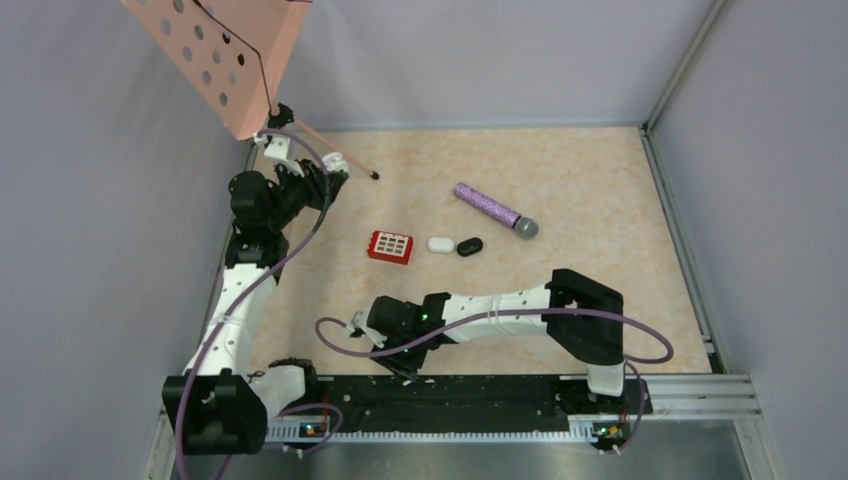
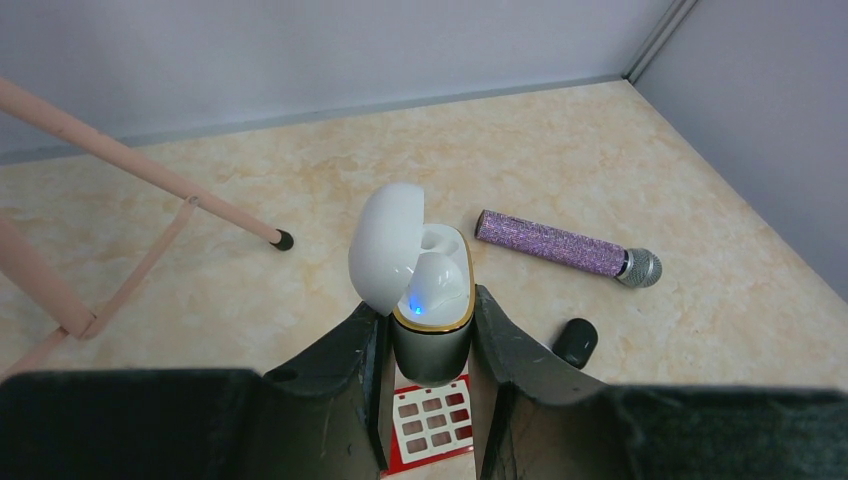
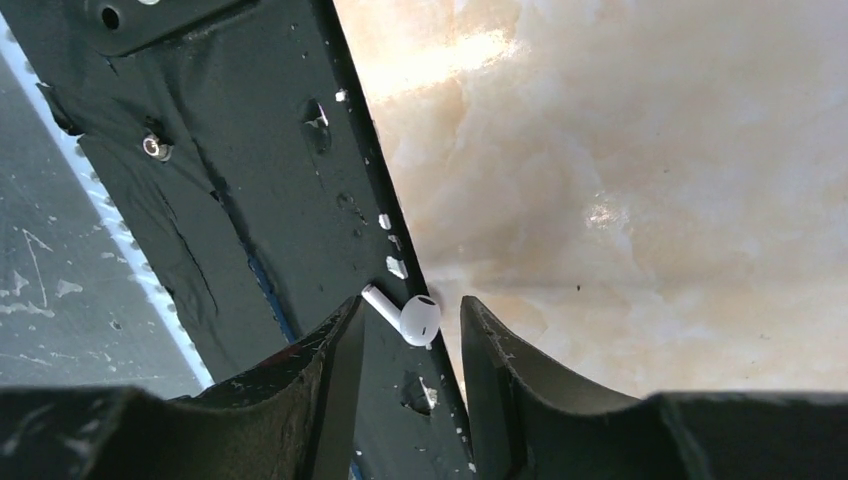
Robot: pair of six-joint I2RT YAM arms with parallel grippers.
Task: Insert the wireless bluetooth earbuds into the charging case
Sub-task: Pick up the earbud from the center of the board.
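Top view: left arm (image 1: 245,260) raised at the back left, under a pink stand (image 1: 225,50). Right arm (image 1: 500,305) folded low toward the near edge of the desk (image 1: 580,180). Mid-desk: a red box (image 1: 390,246) and a purple microphone (image 1: 495,208).

Left wrist: left tool (image 2: 428,305) clamped on the charging case (image 2: 432,352), upright, lid (image 2: 385,250) swung open, blue light on. One white bud (image 2: 440,282) looks seated inside.

Right wrist: right tool (image 3: 410,300) with fingers apart, straddling a loose white earbud (image 3: 421,318) and gripping nothing. The earbud lies where the black rail (image 3: 260,200) meets the desk, stem pointing onto the rail.

Handling, my guess: featherlight, hard, glossy and slippery. Pinch squarely across the round head, leaving the stem free for the socket. The rail edge may crowd one finger.
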